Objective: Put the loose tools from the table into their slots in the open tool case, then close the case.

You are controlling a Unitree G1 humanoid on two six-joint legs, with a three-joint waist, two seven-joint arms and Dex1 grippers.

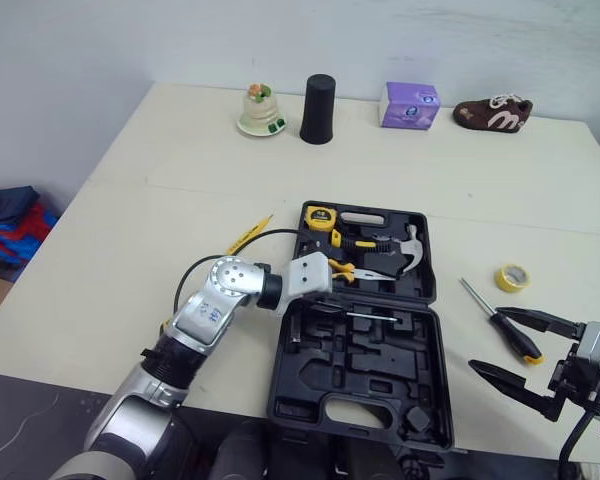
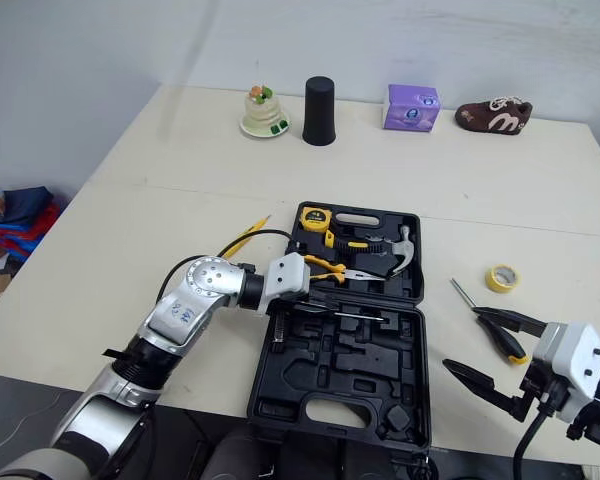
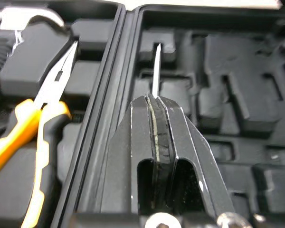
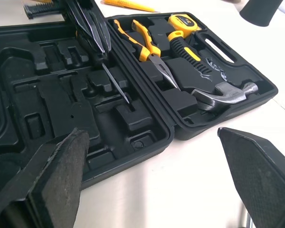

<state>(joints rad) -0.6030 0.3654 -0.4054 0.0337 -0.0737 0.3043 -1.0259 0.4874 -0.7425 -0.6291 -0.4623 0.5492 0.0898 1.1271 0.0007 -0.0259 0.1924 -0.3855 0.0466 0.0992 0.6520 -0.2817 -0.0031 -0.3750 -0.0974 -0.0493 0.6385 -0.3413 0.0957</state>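
Hammer (image 1: 405,255), pliers (image 1: 355,270) and tape measure (image 1: 321,216) sit in the tool case (image 1: 420,400) — left pincer (image 3: 156,99) clenched empty just above a slim screwdriver (image 3: 155,71), its tip at a slot. Right pincer (image 1: 486,340) gapes beside a larger screwdriver (image 1: 505,325), loose on the surface (image 1: 180,200) — case not yet closed.

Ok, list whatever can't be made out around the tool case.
- Thin tool: its handle end is buried beneath the left gripper's shut fingers, left wrist view.
- Yellow item left of the tool case: too small to identify, eye views; cut by the picture's edge, right wrist view.
- Tape measure print: too small, eye views.
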